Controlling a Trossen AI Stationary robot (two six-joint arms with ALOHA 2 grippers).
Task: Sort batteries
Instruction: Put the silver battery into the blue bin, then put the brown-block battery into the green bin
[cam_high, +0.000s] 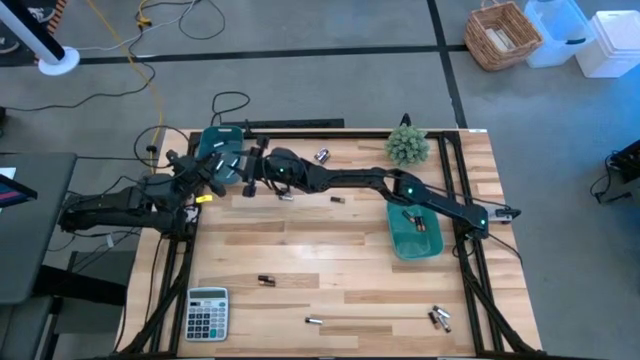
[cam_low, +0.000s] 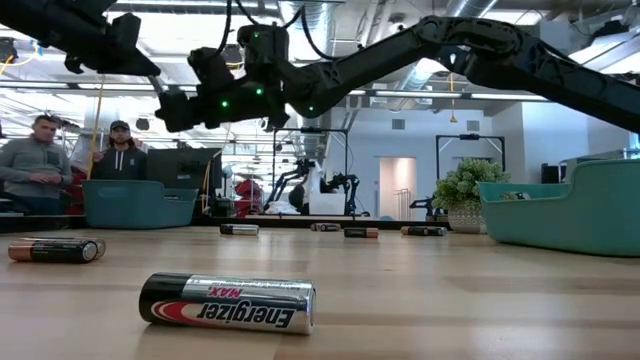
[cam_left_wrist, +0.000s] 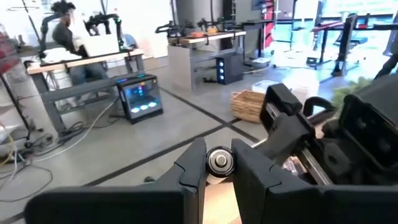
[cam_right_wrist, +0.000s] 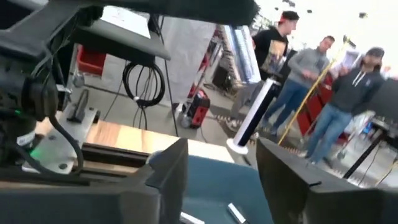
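Left wrist view: a battery (cam_left_wrist: 219, 160) is seen end-on between the narrow jaws of the left gripper (cam_left_wrist: 217, 155). Only its round silver cap is shown, so its long axis is judged to run along the line of sight, parallel to the fingers rather than across them. Its size cannot be told from the cap alone.

In the right wrist view the jaws of the right gripper (cam_right_wrist: 221, 163) are set wide with nothing between them. Directly beyond the gap lies a teal bin (cam_right_wrist: 208, 180), in which two small batteries (cam_right_wrist: 235, 211) are seen.

In the high view both arms are brought together over the far left corner of the worktop (cam_high: 330, 250), at that same bin. A second bin (cam_high: 415, 243) is placed well apart, on the right side. Loose batteries are scattered along the near edge (cam_high: 314, 321) and at mid-worktop (cam_high: 337, 199).

The coming move is judged to turn on the held battery: the near bin lies just beside the left arm, and a release there would be short. Whether the held battery is already above the rim cannot be told.
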